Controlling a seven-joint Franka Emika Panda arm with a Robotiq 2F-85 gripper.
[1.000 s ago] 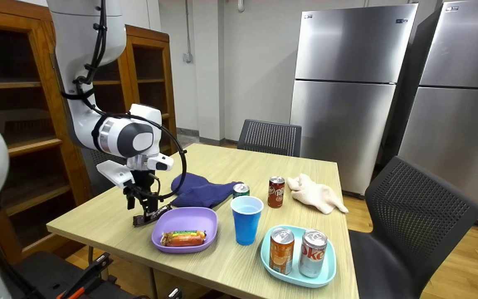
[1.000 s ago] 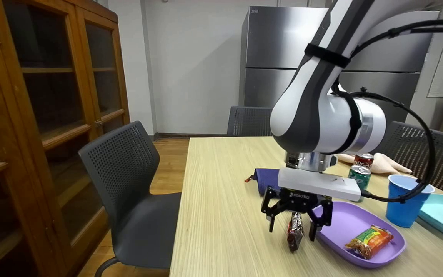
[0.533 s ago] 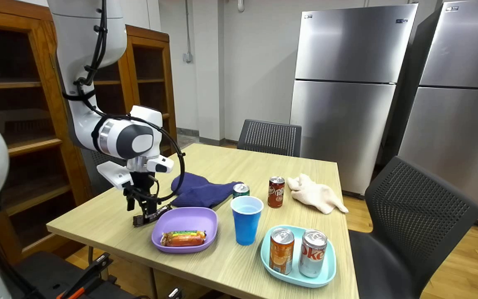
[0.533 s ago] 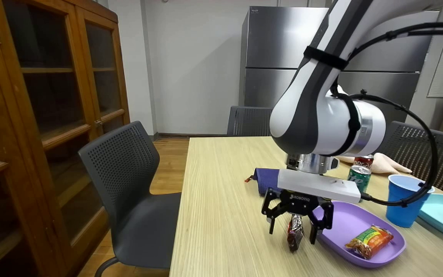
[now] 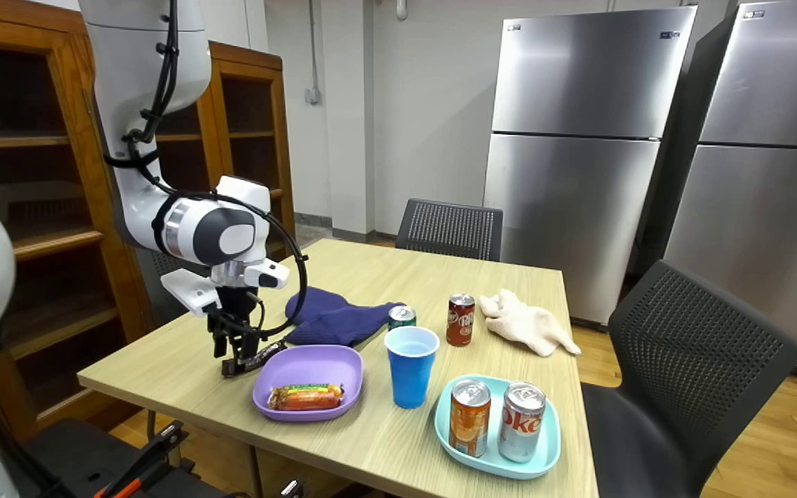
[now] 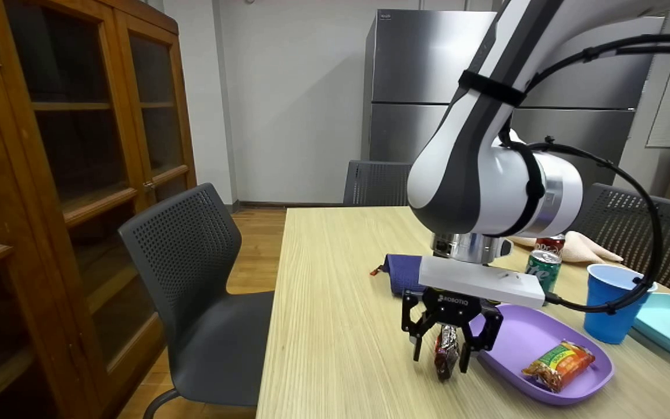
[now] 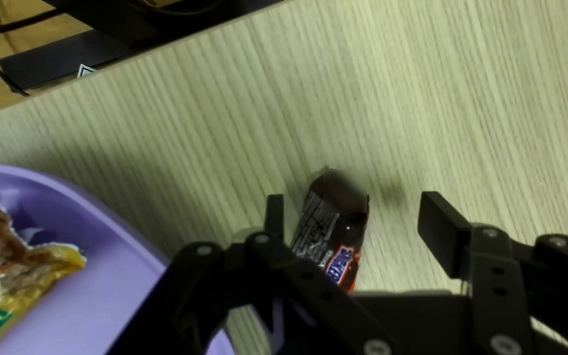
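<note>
The gripper is empty, jaws parted wider than the Snickers bar between them. It lies on the table beside the purple plate, long axis across the jaws' closing line, one end toward the table's edge.

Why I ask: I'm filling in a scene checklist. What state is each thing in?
Hand: open, holding nothing
Candy bar: wrapped, on the table
Plate: face up
Snack packet: lying on the plate
Cup: upright
Tray: face up
Orange can: upright on the tray
Silver can: upright on the tray
Red can: upright
Green can: upright
Blue cloth: rumpled
Cream cloth: crumpled
Fridges: doors shut
Cabinet: doors shut
</note>
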